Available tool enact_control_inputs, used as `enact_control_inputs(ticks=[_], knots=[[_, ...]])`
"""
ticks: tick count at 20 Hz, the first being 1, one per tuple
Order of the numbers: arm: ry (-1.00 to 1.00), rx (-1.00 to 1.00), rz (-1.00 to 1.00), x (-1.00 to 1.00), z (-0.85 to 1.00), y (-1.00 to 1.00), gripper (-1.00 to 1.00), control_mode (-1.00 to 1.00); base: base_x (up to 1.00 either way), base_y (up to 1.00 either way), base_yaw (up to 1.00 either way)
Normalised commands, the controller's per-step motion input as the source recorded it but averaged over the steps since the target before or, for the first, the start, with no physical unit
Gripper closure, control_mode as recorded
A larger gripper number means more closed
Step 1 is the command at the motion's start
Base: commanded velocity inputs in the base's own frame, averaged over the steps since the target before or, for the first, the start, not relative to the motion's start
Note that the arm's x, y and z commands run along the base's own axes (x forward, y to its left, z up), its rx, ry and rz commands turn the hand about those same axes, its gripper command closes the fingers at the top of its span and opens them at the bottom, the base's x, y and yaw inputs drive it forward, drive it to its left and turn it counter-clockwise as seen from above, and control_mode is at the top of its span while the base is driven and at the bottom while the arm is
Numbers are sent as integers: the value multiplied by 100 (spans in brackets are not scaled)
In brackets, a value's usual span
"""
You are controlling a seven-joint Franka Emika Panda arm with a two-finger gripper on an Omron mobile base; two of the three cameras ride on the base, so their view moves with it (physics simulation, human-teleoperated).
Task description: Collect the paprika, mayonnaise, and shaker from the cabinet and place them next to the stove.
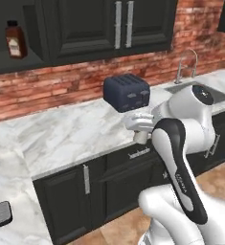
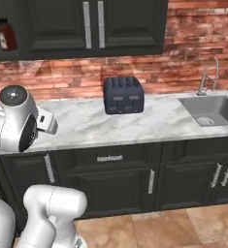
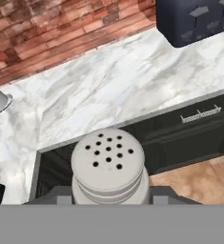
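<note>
Shaker [image 3: 108,164] sits right at the camera in hand view, perforated top facing the lens, body tucked between the jaws. Gripper [image 1: 141,135] is closed down on it, so it's carried, not resting on anything. In left base view the hand hangs just past the counter [image 1: 61,139] edge, over the drawer fronts, w/ a bit of pale shaker peeking below the wrist. Held out over the edge prob. because the arm is mid-carry toward the stove side; can't confirm the stove itself, only a dark corner of something at far lower left of that view.

Next out: marble counter, bare near the arm. Toaster [image 2: 123,95] stands further back against the brick wall [image 2: 144,68], well apart from the hand, so no clash there. Sink [image 2: 210,110] and faucet [image 2: 208,75] off to the right in right base view, not in the way.

Furthest and highest: cabinet [image 1: 85,28], dark doors shut w/ silver handles, open recess at left. Paprika [image 1: 16,39] is upright on that shelf, not collected yet. Mayonnaise I can't place from here.

Judgement: shaker leg is underway, paprika at least remains. Risk is the shaker is small and round, so grip needs to stay firm till it's set down flat on the counter.
</note>
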Motion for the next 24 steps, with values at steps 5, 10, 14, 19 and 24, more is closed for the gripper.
enact_control_inputs(ticks=[5, 10, 14, 19, 24], knots=[[0, 0, 0, 0, 0, 0, 100, 100, 0, -40, -65], [0, 0, 0, 0, 0, 0, 100, 100, 0, -29, -69], [0, 0, 0, 0, 0, 0, 100, 100, 0, -11, -74], [0, 0, 0, 0, 0, 0, 100, 100, 0, 0, -75], [0, 0, 0, 0, 0, 0, 100, 100, 0, -8, -73]])
